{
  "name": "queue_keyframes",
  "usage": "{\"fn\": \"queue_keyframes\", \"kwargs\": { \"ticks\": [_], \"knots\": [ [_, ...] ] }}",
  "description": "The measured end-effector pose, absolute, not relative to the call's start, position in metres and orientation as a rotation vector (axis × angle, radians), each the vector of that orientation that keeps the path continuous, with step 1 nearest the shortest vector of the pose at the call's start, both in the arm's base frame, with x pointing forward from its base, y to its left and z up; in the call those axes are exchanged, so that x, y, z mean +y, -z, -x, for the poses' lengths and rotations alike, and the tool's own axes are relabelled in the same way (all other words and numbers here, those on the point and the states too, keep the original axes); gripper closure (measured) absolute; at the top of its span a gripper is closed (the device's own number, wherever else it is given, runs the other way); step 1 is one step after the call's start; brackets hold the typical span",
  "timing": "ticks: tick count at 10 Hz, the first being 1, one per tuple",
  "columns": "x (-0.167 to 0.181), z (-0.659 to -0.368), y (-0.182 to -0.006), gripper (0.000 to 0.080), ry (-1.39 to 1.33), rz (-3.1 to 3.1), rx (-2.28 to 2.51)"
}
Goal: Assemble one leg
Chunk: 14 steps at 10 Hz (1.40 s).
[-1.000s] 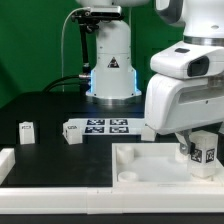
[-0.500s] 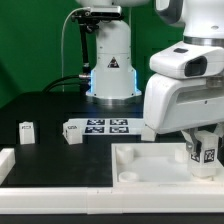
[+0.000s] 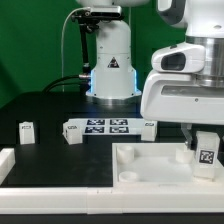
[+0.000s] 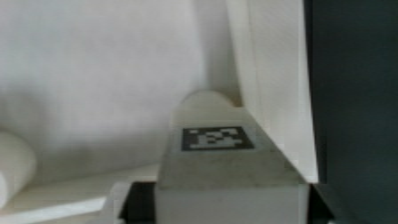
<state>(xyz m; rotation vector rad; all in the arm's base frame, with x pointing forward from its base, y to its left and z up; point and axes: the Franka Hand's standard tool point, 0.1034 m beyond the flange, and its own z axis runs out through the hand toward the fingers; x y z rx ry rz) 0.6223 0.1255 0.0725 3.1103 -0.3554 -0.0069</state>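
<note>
My gripper (image 3: pixel 205 150) hangs over the right end of the large white square tray (image 3: pixel 150 165) and is shut on a leg (image 3: pixel 207 152), a small white block with a black-and-white tag facing out. In the wrist view the leg (image 4: pixel 222 150) fills the space between the dark fingers (image 4: pixel 139 200), its tag upward, and its tip lies against the tray's raised wall (image 4: pixel 267 70). Three more legs stand on the table: one at the exterior view's left (image 3: pixel 27 131), one near the marker board's left end (image 3: pixel 72 134) and one near its right end.
The marker board (image 3: pixel 108 126) lies in the middle of the dark table, in front of the arm's base (image 3: pixel 111 75). A white part (image 3: pixel 6 160) sticks in at the exterior view's lower left. A low white wall (image 3: pixel 60 203) runs along the front.
My gripper has shut on the leg over the tray's right end. The other parts have not moved.
</note>
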Motion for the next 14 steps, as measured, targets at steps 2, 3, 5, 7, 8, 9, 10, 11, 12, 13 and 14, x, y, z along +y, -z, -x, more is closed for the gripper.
{"fn": "queue_keyframes", "kwargs": {
  "ticks": [2,3,5,7,8,9,10,11,12,13,14],
  "knots": [
    [0.1252,-0.6233,-0.0727,0.0508,-0.002,-3.029,-0.794],
    [0.1251,-0.6234,-0.0728,0.0508,-0.004,-2.984,-0.948],
    [0.1248,-0.6237,-0.0728,0.0507,-0.007,-2.950,-1.056],
    [0.1249,-0.6237,-0.0726,0.0409,-0.007,-2.987,-0.950],
    [0.1251,-0.6243,-0.0722,0.0270,-0.020,-3.008,-0.901],
    [0.1234,-0.6245,-0.0715,0.0188,-0.026,-3.067,-0.677],
    [0.1227,-0.6258,-0.0719,0.0188,-0.042,-3.104,-0.496],
    [0.1234,-0.6256,-0.0724,0.0156,-0.044,-3.131,-0.261],
    [0.1240,-0.6255,-0.0725,0.0151,-0.043,-3.140,-0.086],
    [0.1246,-0.6257,-0.0733,0.0151,-0.046,-3.135,0.114],
    [0.1249,-0.6257,-0.0734,0.0150,-0.045,-3.120,0.317]
  ]
}}
